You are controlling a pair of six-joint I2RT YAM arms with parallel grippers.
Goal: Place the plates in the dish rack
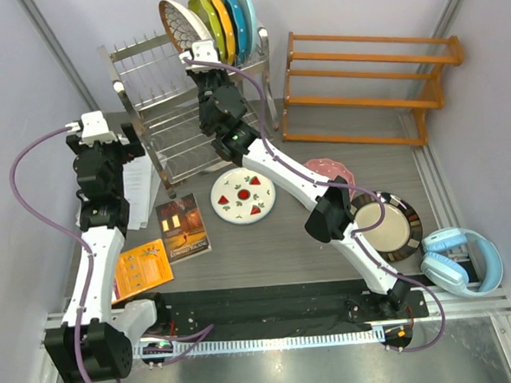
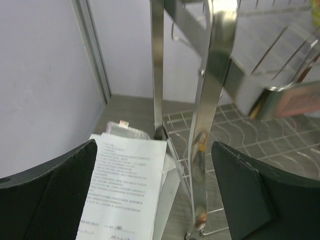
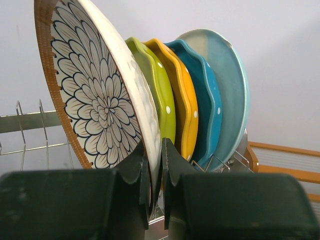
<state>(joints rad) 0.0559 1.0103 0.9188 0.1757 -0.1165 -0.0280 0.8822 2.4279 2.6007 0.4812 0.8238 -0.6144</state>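
Observation:
My right gripper [image 1: 197, 54] [image 3: 155, 165] is shut on the rim of the brown-rimmed petal-pattern plate [image 1: 182, 24] [image 3: 95, 90], which stands upright on the top tier of the steel dish rack [image 1: 160, 119]. The watermelon plate [image 1: 243, 195] lies flat on the table. The pink polka-dotted plate [image 1: 328, 168] is partly hidden behind my right arm. The dark brown-rimmed plate [image 1: 388, 226] lies at the right. My left gripper [image 1: 139, 138] [image 2: 155, 200] is open and empty beside the rack's left leg [image 2: 207, 100].
Yellow-green [image 3: 157, 95], orange [image 3: 182, 95] and blue plates [image 3: 220, 90] stand in the rack right of the petal plate. An orange wooden shelf [image 1: 362, 85] stands at the back right. Papers [image 2: 125, 190], a booklet [image 1: 181, 226], an orange card [image 1: 143, 268] and blue headphones [image 1: 464, 261] lie around.

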